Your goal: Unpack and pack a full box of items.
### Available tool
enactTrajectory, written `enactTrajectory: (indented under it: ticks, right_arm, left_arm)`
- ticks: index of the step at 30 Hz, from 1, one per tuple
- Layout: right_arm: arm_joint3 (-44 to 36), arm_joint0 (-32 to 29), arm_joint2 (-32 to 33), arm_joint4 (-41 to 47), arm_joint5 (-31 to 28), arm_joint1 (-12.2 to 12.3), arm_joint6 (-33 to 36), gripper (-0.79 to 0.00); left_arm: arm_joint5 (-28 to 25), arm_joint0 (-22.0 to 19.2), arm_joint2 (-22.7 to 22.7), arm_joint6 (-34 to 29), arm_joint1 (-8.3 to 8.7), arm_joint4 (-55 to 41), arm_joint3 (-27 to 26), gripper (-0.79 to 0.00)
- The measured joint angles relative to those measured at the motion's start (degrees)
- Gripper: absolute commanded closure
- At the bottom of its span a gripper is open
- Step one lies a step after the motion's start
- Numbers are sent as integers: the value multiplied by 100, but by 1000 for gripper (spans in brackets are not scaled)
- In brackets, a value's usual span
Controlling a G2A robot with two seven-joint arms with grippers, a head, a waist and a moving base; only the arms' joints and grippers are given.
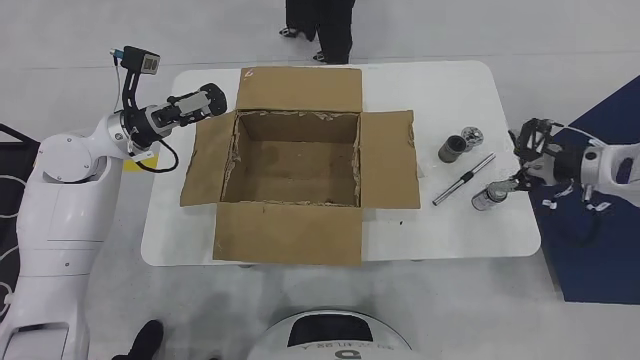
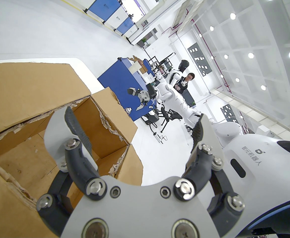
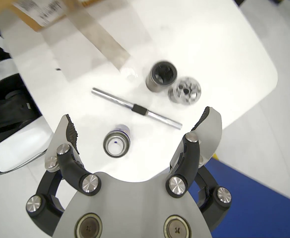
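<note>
Box: we see the brown cardboard box at the middle of the white table, flaps spread.
Parts: right of it lie a dark metal sleeve, a silver flanged disc just beside it, a thin steel rod and an upright small silver cylinder.
Left claw: spread wide, unladen, by the box's left flap.
Right claw: spread wide, unladen, near the cylinder.

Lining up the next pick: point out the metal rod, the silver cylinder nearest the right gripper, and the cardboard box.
metal rod (image 3: 138,109), right wrist view, black collar at mid-length.
silver cylinder (image 3: 116,146), right wrist view, open top.
cardboard box (image 1: 295,172), top view, bare inner floor.
</note>
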Motion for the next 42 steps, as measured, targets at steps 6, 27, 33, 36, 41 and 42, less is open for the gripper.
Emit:
enactTrajectory:
  ticks: [6, 27, 33, 36, 41, 42]
  right_arm:
    - [-440, -781, 324, -1750, -55, 253, -2975, -785]
    - [-431, -1091, 311, -2999, -57, 454, -4739, -785]
    - [-431, -1091, 311, -2999, -57, 454, -4739, -785]
    - [-431, -1091, 311, -2999, -57, 454, -4739, -785]
    - [-431, -1091, 311, -2999, -57, 454, -4739, -785]
    - [-431, -1091, 311, -2999, -57, 454, -4739, -785]
  left_arm:
    - [0, 0, 0, 0, 0, 0, 0, -785]
    - [309, -386, 256, -270, 137, 2990, -422, -785]
    - [495, -839, 1122, -720, 89, 4239, -221, -785]
    - [504, -1107, 1618, -677, 18, 4736, -9, -785]
    - [546, -1501, 2366, -762, -126, 5055, 305, -785]
    - [537, -1582, 2542, -794, -162, 5135, 351, -785]
